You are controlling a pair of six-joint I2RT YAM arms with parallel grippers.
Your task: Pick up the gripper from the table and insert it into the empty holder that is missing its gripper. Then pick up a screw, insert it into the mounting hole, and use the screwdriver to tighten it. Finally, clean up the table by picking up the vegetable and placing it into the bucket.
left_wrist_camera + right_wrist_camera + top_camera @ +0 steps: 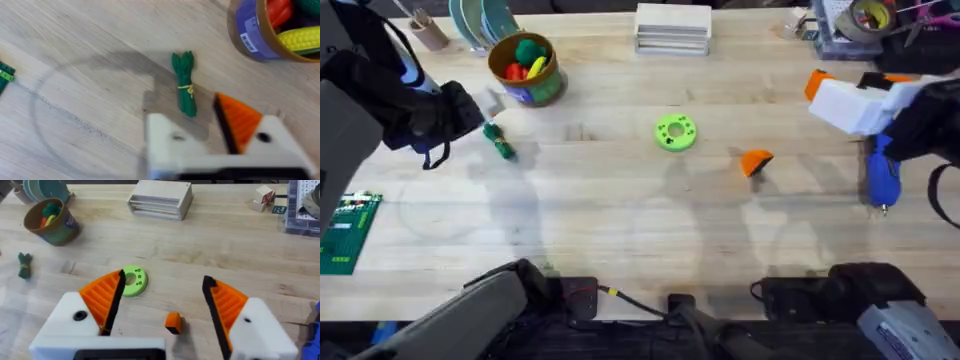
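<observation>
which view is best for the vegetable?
Left wrist: the vegetable lies close and unblocked on the table, its yellow tie plain. Overhead shows it small beside the left arm; right wrist shows it far off near the frame's edge.

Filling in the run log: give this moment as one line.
left gripper: above vegetable, one orange pad missing | right gripper: open above gripper | screwdriver: on table

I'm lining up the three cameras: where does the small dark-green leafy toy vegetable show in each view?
Overhead: the small dark-green leafy toy vegetable lies at left, below the short round bucket.
Left wrist: centre, bucket upper right.
Right wrist: far left edge, bucket above it.
Shared landmark: the bucket.
</observation>
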